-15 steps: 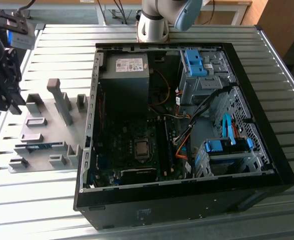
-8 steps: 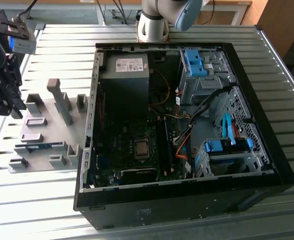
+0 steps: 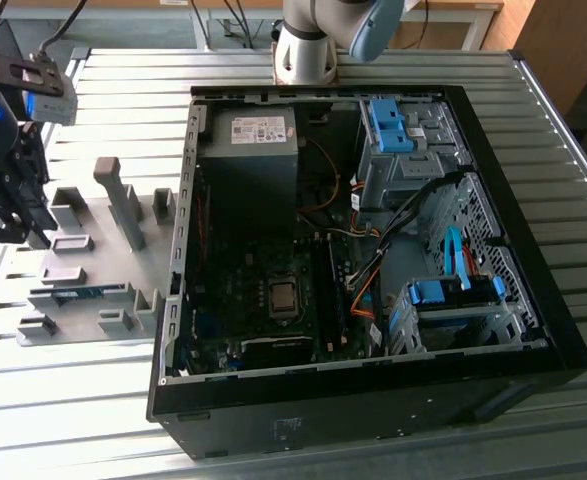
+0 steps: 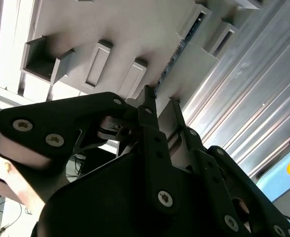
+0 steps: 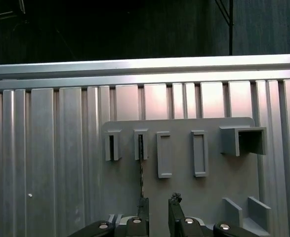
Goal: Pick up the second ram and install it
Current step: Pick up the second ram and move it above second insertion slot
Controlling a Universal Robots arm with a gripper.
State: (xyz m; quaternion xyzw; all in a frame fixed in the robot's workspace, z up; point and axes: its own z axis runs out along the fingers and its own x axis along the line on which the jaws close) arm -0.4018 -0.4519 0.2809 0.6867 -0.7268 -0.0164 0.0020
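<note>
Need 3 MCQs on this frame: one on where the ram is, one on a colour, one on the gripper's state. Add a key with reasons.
1. Where is the second ram?
A. In a motherboard slot
B. In the grey tray beside the case
C. Between the fingers

2. What colour are the drive-bay clips inside the case?
A. Red
B. Blue
C. Yellow

3. What state is the gripper in?
A. Open, empty
B. Shut on the ram
C. Shut on a cable

Key:
1 B: the stick lies in a holder of the tray, on the exterior view's left of the case.
2 B: the exterior view shows them blue.
3 A: in both wrist views the fingers stand apart with only tray showing between them.
</note>
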